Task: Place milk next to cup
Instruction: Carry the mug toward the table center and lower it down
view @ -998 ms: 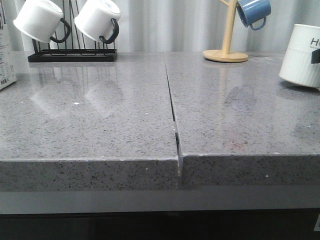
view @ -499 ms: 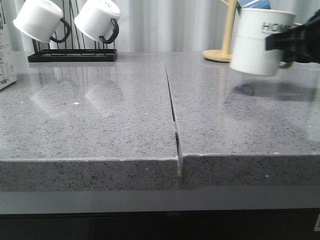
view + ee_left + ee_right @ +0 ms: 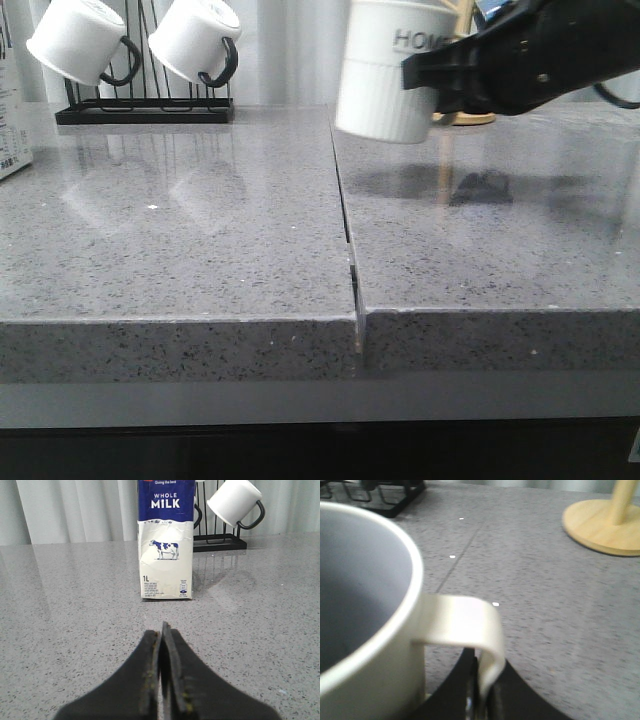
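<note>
Right pincer [image 3: 425, 75] grips the HOME mug [image 3: 390, 70] by its handle, held above the surface [image 3: 200, 250] near the centre seam; it should lower it level before releasing. Left pincer [image 3: 161, 632] is closed and empty, facing one upright milk carton [image 3: 166, 540]. Two black-handled white mugs [image 3: 195, 40] hang on the rack.

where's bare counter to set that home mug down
Bare stone spans both sides of the centre seam, from the front edge back to the mug rack and wooden stand. The far left by the milk is mostly bare too; the right pincer holds the cup aloft.
</note>
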Controlling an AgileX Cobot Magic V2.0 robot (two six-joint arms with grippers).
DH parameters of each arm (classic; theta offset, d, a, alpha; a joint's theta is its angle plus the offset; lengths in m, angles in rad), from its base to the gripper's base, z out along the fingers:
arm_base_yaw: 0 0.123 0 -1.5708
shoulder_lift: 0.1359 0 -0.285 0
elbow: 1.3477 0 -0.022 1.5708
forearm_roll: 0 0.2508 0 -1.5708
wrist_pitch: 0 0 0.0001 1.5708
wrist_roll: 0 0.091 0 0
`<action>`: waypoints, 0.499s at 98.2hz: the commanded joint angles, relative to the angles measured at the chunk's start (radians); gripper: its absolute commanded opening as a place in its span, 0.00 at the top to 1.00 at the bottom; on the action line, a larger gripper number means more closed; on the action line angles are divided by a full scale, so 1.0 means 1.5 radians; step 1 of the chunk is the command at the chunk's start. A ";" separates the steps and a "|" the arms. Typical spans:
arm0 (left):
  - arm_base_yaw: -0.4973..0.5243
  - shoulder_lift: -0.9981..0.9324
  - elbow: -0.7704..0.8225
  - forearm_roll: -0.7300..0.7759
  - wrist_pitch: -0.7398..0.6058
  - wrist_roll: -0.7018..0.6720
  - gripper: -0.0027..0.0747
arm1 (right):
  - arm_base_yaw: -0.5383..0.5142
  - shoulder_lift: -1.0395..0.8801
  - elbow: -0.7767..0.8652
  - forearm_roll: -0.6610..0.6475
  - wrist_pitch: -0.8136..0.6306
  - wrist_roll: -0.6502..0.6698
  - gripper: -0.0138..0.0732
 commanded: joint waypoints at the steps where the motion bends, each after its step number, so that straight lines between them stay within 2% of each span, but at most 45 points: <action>1: 0.003 -0.022 0.027 -0.009 -0.056 -0.003 0.99 | 0.017 -0.003 -0.039 0.003 -0.052 -0.005 0.91; 34: 0.003 -0.022 0.027 -0.009 -0.056 -0.003 0.99 | 0.031 0.044 -0.061 0.003 -0.053 -0.005 0.90; 49: 0.003 -0.022 0.027 -0.009 -0.056 -0.003 0.99 | 0.031 0.044 -0.061 0.003 -0.053 -0.005 0.79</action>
